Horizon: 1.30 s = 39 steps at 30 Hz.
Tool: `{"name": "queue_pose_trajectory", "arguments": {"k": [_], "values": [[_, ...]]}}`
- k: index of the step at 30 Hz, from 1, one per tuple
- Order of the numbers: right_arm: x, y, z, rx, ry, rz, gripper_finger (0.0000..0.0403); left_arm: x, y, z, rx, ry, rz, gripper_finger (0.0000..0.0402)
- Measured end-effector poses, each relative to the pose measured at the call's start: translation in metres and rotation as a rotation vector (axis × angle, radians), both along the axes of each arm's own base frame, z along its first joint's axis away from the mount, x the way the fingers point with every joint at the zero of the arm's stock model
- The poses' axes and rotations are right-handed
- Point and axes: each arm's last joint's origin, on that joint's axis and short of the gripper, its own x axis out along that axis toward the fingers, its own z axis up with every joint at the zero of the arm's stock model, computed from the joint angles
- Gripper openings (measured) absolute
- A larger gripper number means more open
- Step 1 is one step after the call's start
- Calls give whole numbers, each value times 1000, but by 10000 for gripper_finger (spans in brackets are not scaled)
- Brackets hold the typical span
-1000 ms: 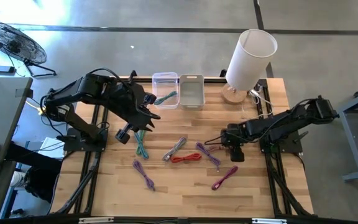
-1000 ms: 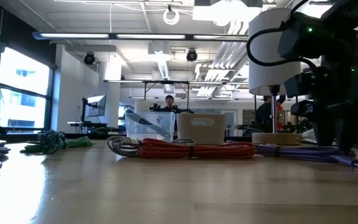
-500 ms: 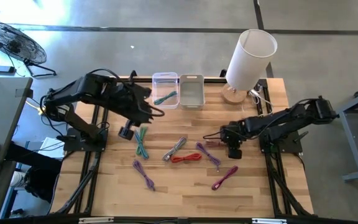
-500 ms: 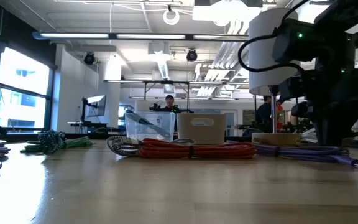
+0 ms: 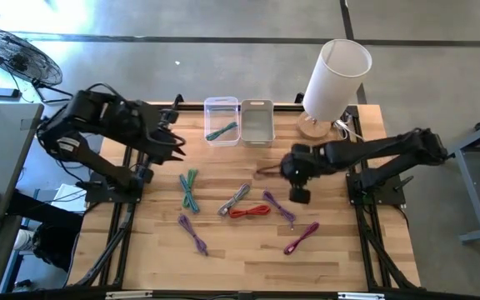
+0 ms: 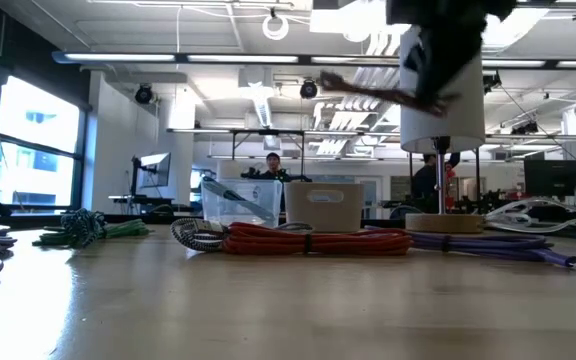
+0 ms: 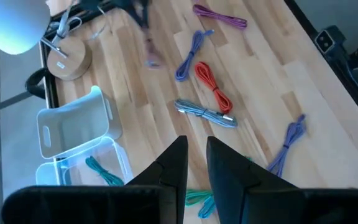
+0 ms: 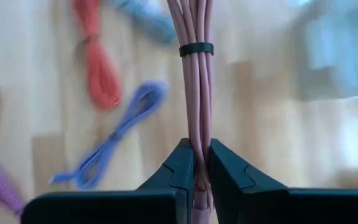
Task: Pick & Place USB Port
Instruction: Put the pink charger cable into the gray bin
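My right gripper hangs above the table's middle right, shut on a dusky pink cable bundle bound with a black tie. In the low view the bundle sticks out high above the tabletop. My left gripper is drawn back at the far left, slightly open and holding nothing, with nothing between its fingers. A clear bin at the far edge holds a teal cable. A white bin stands beside it. My right gripper pinches one end of the pink bundle between its two fingers. The fingers slant down from the table's right and lie along the bundle. The bundle reaches out ahead of them toward the table's left, lifted clear of the table.
Loose cable bundles lie on the table's middle: teal, grey, red, purple, violet and magenta. A white lamp on a wooden base stands at the far right corner.
My right gripper has risen and gone toward the table's left and far edge, taking the pink bundle off the table; the bundle now hangs clear. My left gripper has drawn back toward the table's left and far edge, away from the teal cable.
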Motion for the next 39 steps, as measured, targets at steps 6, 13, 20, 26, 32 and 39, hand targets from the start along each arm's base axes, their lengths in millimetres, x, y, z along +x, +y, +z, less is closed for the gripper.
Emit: {"name": "queue_pose_trajectory", "arguments": {"k": [6, 13, 20, 26, 32, 39], "values": [[4, -34, 50, -61, -153, -255, 23, -29, 5, 9, 56, -66, 42, 58], [6, -73, 58, -57, -274, -560, 22, -64, 16, 20, 187, -173, 262, 58], [36, -89, 41, -39, -341, -652, 22, -88, 22, 25, 232, -238, 363, 58], [57, -103, 20, -129, -331, -712, 22, -96, 24, 27, 253, -260, 395, 58], [70, -112, 5, -158, -354, -789, 19, -97, 27, 28, 326, -268, 478, 58], [76, -122, -9, -151, -341, -854, 19, -94, 27, 27, 358, -260, 498, 58]]}}
